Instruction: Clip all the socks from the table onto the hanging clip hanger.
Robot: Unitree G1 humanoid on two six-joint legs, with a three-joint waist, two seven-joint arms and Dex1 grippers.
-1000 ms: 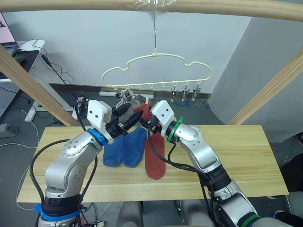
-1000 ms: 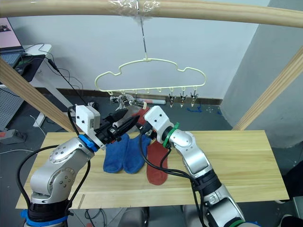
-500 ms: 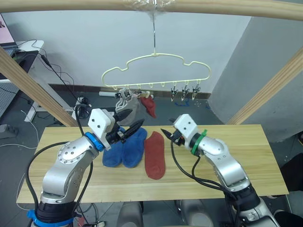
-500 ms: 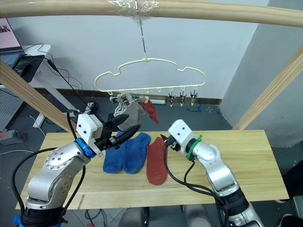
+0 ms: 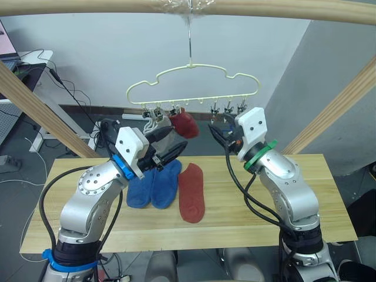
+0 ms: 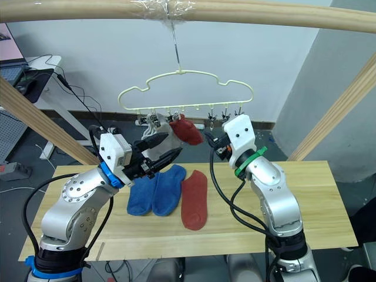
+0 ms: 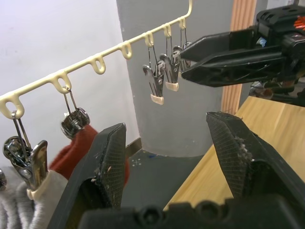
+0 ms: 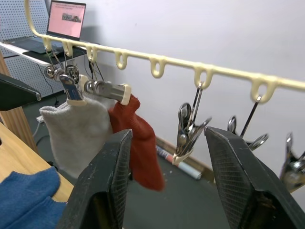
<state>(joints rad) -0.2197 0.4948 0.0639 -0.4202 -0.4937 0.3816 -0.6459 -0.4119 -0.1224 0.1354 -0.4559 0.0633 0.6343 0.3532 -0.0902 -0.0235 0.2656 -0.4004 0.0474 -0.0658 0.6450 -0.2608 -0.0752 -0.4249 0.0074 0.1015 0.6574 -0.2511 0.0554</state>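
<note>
Since a second ago, the right tool [image 6: 212,140] has pulled away from the hung socks, then risen to the clip row at upper centre of the head views; one rust-red sock [image 6: 188,129] now hangs clipped where both tools had been bunched.

That right tool sits empty with its fingers apart, just beside the bare metal clips [image 8: 188,129] on the right half of the clip hanger [image 5: 194,70]. In the right wrist view those fingers frame a free clip without touching it.

The left tool [image 5: 170,154] is also apart and empty, pointing toward frame centre just below the hung socks. In the left wrist view its fingers [image 7: 110,162] bracket open air below the clip row, with the right tool's black fingers reaching in from the upper right of that frame.

On the hanger's left part, light grey socks [image 8: 78,136] hang clipped, the red one beside them to the right; how many grey ones hang there is hard to tell.

On the surface [image 5: 294,200], two blue socks [image 5: 154,185] lie side by side, touching, left of frame centre. The other rust-red sock [image 5: 191,192] lies flat just beside them on the right.
</note>
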